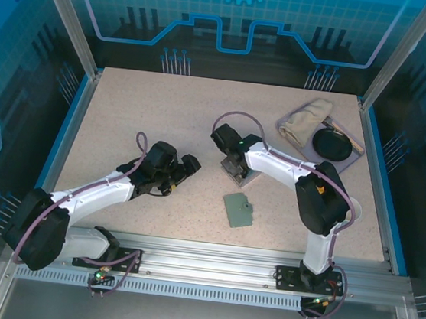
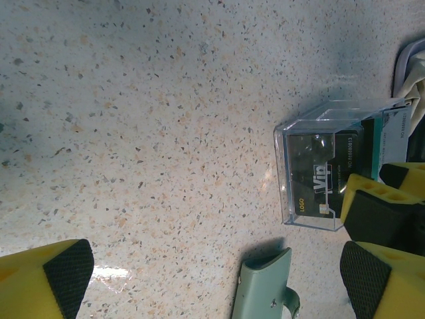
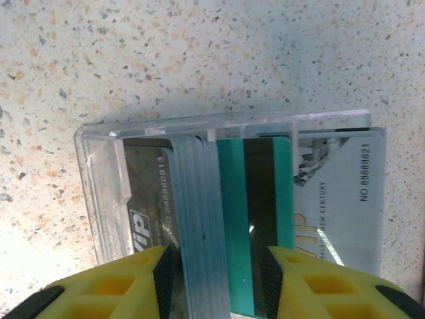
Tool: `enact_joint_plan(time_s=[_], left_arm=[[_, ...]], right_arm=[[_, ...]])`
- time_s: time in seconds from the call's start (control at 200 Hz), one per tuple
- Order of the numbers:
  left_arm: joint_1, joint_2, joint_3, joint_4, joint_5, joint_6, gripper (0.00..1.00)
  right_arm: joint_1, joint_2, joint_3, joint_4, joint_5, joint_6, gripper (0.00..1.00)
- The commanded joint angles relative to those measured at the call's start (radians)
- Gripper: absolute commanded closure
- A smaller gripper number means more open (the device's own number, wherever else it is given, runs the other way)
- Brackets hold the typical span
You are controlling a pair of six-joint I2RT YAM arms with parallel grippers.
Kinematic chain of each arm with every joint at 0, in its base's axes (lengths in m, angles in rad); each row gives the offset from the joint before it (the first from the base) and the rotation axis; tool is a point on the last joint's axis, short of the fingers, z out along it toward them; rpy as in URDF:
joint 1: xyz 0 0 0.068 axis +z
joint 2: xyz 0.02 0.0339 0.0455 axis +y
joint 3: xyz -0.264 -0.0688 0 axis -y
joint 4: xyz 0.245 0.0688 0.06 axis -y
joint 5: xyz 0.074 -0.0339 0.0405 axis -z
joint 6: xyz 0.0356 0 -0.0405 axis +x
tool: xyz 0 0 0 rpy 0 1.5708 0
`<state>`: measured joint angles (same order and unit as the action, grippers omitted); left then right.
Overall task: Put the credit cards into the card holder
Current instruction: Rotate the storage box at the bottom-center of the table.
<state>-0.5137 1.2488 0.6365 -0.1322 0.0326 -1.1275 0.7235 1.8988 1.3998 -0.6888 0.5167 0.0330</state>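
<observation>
Glossy plastic credit cards (image 3: pixel 199 212), clear plastic box (image 3: pixel 99 199)

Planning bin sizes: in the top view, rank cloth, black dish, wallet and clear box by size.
Largest: cloth and black dish, too alike to rank.
Then clear box, partly hidden under right gripper.
Smallest: wallet.

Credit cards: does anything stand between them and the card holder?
Only their own container. The credit cards stand in a clear plastic box, whose walls partly enclose them, with the right gripper straddling the stack. Between that box and the card holder lies bare table.
</observation>
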Motion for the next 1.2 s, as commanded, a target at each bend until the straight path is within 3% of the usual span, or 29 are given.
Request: enact_joint_plan(time_s=[0.0, 0.255, 0.375, 0.52, 0.645, 0.9, 1.195], left_arm=[[-0.008, 0.006, 0.014, 0.006, 0.016, -0.006, 0.01], [-0.008, 0.006, 0.013, 0.004, 0.019, -0.003, 0.01], [-0.009, 0.012, 0.015, 0.016, 0.031, 0.005, 0.01], [-0.017, 0.051, 0.049, 0.026, 0.061, 0.027, 0.01], [-0.028, 0.086, 0.078, 0.040, 0.084, 0.040, 0.01], [-0.046, 0.151, 0.112, 0.074, 0.131, 0.048, 0.01], [-0.049, 0.174, 0.120, 0.081, 0.144, 0.045, 0.01]], right_arm=[[-0.020, -0.022, -0.006, -0.005, 0.005, 0.005, 0.60], [-0.041, -0.057, 0.007, -0.022, -0.053, 0.045, 0.61], [-0.088, -0.132, 0.029, -0.018, -0.148, 0.068, 0.54], [-0.222, -0.146, 0.058, -0.005, -0.340, 0.117, 0.33], [-0.324, -0.082, 0.098, -0.029, -0.528, 0.158, 0.29], [-0.419, 0.003, 0.082, -0.026, -0.764, 0.239, 0.27], [-0.419, -0.056, -0.041, 0.016, -0.889, 0.284, 0.28]])
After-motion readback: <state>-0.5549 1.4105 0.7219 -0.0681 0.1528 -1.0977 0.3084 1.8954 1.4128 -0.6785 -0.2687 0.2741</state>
